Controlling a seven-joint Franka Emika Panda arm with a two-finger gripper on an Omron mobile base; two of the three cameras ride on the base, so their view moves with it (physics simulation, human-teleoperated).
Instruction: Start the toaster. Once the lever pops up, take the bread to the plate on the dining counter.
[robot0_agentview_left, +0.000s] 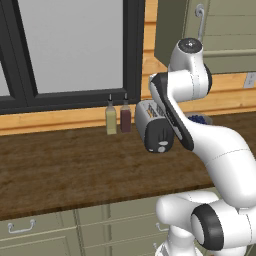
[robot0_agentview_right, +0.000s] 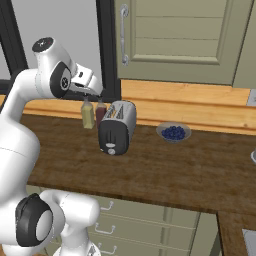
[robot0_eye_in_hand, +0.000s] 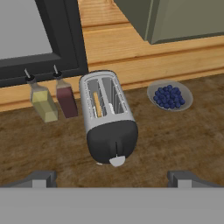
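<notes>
The toaster (robot0_eye_in_hand: 108, 118) lies on the wooden wall counter, silver with a black end panel facing me and a small white lever (robot0_eye_in_hand: 117, 161) low on that panel. A thin yellowish edge of the bread (robot0_eye_in_hand: 97, 104) shows in its left slot. My gripper (robot0_eye_in_hand: 113, 180) hovers above and in front of the toaster, open, with nothing between its fingertips (robot0_eye_in_hand: 41, 179). From the right base camera the gripper (robot0_agentview_right: 91, 93) hangs up and left of the toaster (robot0_agentview_right: 118, 127). The arm partly covers the toaster (robot0_agentview_left: 156, 131) in the left base view. The plate and the dining counter are out of view.
Two small bottles, yellow (robot0_eye_in_hand: 43, 104) and dark red (robot0_eye_in_hand: 66, 100), stand just left of the toaster by the window frame. A bowl of blueberries (robot0_eye_in_hand: 169, 96) sits to its right. A green wall cabinet (robot0_agentview_right: 175, 40) hangs above. The counter's front edge (robot0_agentview_left: 75, 206) runs over drawers.
</notes>
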